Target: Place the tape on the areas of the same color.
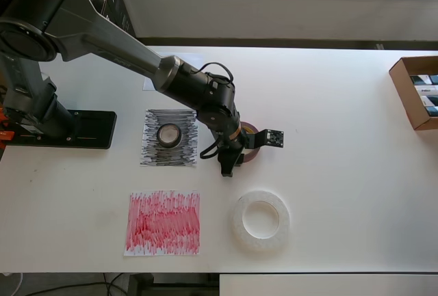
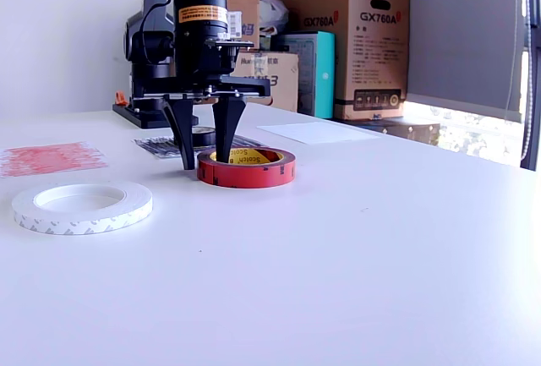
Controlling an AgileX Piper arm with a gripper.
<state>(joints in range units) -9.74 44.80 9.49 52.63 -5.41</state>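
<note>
A red tape roll [image 2: 247, 168] lies flat on the white table; in the overhead view [image 1: 251, 154] the arm's wrist partly covers it. My gripper [image 2: 204, 160] points straight down over the roll's left side in the exterior view. Its jaws are apart, one finger [image 2: 183, 138] outside the roll and one inside its hole. It also shows in the overhead view [image 1: 233, 160]. A black tape roll [image 1: 169, 134] sits on the black-scribbled sheet [image 1: 154, 152]. A white tape roll [image 1: 260, 219] lies on the bare table next to the red-scribbled sheet [image 1: 163, 222]. The plain white sheet [image 2: 317, 132] lies behind.
The arm's black base plate [image 1: 75, 129] stands at the overhead view's left. An open cardboard box [image 1: 410, 94] sits at the table's right edge. Stacked cartons [image 2: 338, 36] stand behind the table in the exterior view.
</note>
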